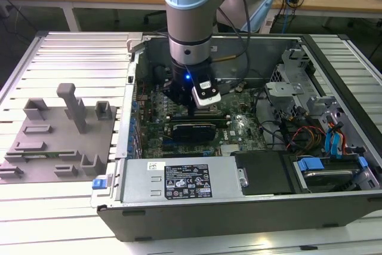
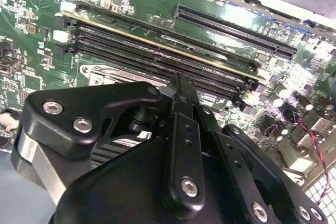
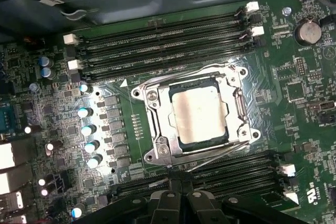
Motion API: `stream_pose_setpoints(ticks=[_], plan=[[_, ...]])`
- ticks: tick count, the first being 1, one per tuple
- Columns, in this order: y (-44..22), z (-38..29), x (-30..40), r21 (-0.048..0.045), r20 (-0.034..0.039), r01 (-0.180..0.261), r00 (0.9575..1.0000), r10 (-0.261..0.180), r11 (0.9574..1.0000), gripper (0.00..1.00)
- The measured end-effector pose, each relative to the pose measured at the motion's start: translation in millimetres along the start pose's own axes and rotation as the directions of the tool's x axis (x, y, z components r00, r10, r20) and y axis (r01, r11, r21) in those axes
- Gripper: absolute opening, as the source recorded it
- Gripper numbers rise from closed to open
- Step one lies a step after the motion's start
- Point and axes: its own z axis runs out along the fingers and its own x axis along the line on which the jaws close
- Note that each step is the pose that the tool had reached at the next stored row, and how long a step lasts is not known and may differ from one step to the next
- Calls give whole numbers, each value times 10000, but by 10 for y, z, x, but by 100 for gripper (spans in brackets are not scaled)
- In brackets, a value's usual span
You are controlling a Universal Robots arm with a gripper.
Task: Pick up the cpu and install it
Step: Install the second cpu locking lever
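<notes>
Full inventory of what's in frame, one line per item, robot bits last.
cpu: one, silvery top, sitting in the motherboard socket frame.
motherboard: one, green, inside the case.
memory slots: two banks, black, either side of the socket.
computer case: one, dark grey, open, on the slatted table.
fixture blocks: one grey cluster, the exterior view's left of the case.
arm: one, pale blue and silver, reaching into the case.
pincer: one, black, just above the board beside the socket.

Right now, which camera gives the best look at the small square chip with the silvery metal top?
The first wrist view: the silvery square cpu lies flat in the metal socket frame on the green motherboard, unobstructed. In the second wrist view the black gripper covers that area. In the exterior view the arm stands over it.
</notes>
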Motion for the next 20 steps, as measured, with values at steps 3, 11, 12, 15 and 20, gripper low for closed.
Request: stream_pose_setpoints(ticks=[3,11,12,15,20], plan=[[-6,29,27,11,6,-170,9999,170,9999,11],[-13,97,53,-122,-22,-556,9985,555,9984,11],[-15,100,59,-155,-30,-586,9983,586,9982,11],[-16,110,80,-427,-97,-690,9976,687,9967,11],[-23,136,112,-552,-130,-799,9968,793,9953,11]])
